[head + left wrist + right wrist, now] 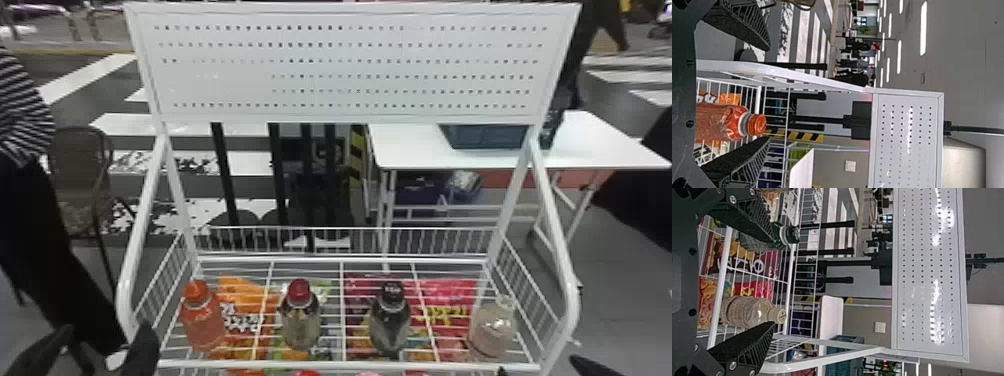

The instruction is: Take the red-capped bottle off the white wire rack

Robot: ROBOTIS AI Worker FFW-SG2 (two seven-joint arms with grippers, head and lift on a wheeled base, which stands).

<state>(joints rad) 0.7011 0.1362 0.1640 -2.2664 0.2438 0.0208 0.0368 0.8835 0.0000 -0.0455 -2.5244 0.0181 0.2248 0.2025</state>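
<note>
The left gripper [769,94] had its fingers spread by the front left corner of the white wire rack [240,364], and the right gripper [776,284] gaped too. Near that front edge, left of its middle, the red-capped bottle [300,322] stood upright. It looked smooth, likely slippery and weighty if full, best taken gently around the body below the shoulder.

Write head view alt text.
Red-capped plastic bottle standing on a white wire rack, between an orange-capped bottle and a black-capped bottle, with a pale-capped bottle at far right. Open black left gripper at lower left.
</note>
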